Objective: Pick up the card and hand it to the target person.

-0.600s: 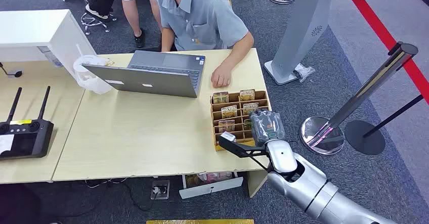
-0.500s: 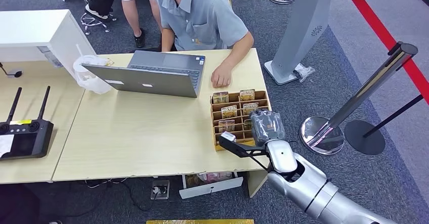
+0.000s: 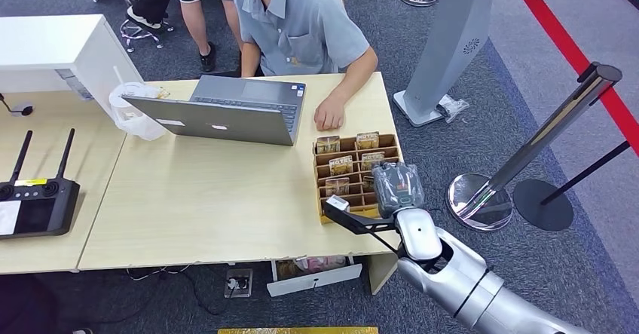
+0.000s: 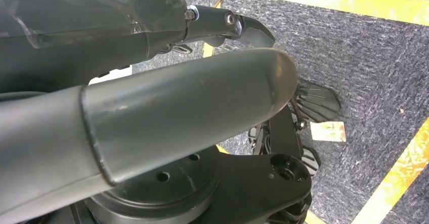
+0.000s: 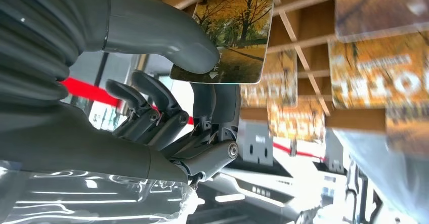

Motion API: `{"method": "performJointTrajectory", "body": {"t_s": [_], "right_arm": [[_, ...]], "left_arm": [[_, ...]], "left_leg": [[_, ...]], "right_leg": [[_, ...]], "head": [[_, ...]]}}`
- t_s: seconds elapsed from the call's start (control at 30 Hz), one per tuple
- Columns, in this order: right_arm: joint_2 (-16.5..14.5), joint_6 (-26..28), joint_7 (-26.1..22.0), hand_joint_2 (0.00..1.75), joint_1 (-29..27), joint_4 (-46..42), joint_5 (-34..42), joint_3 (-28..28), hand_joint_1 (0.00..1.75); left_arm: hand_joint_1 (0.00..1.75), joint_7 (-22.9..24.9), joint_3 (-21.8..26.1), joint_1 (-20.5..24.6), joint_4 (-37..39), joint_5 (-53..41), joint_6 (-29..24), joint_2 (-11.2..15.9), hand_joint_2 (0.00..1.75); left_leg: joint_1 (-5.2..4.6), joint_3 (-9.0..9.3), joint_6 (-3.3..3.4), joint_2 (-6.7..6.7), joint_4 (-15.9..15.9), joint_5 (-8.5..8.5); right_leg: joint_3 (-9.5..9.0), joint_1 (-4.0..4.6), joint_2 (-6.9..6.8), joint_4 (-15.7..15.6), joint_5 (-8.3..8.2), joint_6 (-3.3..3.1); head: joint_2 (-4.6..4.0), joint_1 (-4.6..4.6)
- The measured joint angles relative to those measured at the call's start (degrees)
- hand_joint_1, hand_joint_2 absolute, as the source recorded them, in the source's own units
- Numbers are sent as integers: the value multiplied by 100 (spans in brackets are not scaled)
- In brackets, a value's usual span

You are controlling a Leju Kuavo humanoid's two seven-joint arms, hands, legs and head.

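Three cameras: one high overview, one at each wrist.
The head view looks down on the table (image 3: 211, 198); the right wrist view sits close behind the right hand (image 5: 167, 107) facing the card rack (image 3: 356, 170), which both share; the left wrist view faces carpet (image 4: 364, 47).

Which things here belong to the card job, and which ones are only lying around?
Belong to the job:
- card, pinched by the right hand
- wooden card rack on the table
- seated person behind the table

Just lying about:
- laptop
- remote controller
- plastic cup
- barrier posts
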State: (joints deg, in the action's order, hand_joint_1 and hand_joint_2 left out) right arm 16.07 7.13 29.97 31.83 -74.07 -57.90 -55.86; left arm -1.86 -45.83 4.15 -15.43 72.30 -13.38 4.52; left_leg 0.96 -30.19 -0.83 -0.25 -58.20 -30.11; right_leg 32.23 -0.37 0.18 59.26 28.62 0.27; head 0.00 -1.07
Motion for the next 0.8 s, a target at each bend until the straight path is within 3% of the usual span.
{"method": "performJointTrajectory", "body": {"t_s": [0.47,0.8], "right_arm": [[349,-197,252,175,177,-1414,-1156,121,175],[443,130,182,175,561,-1990,-1172,250,175]], "left_arm": [[0,-103,-40,-2,0,134,13,2,0],[0,-94,-146,5,0,64,92,12,0]], "left_leg": [[0,-1,0,0,-4,0],[0,-6,2,-2,-4,2]], "right_leg": [[-1,-1,0,0,-2,2],[-2,0,-2,1,-4,6]], "head": [[0,0],[0,0]]}}
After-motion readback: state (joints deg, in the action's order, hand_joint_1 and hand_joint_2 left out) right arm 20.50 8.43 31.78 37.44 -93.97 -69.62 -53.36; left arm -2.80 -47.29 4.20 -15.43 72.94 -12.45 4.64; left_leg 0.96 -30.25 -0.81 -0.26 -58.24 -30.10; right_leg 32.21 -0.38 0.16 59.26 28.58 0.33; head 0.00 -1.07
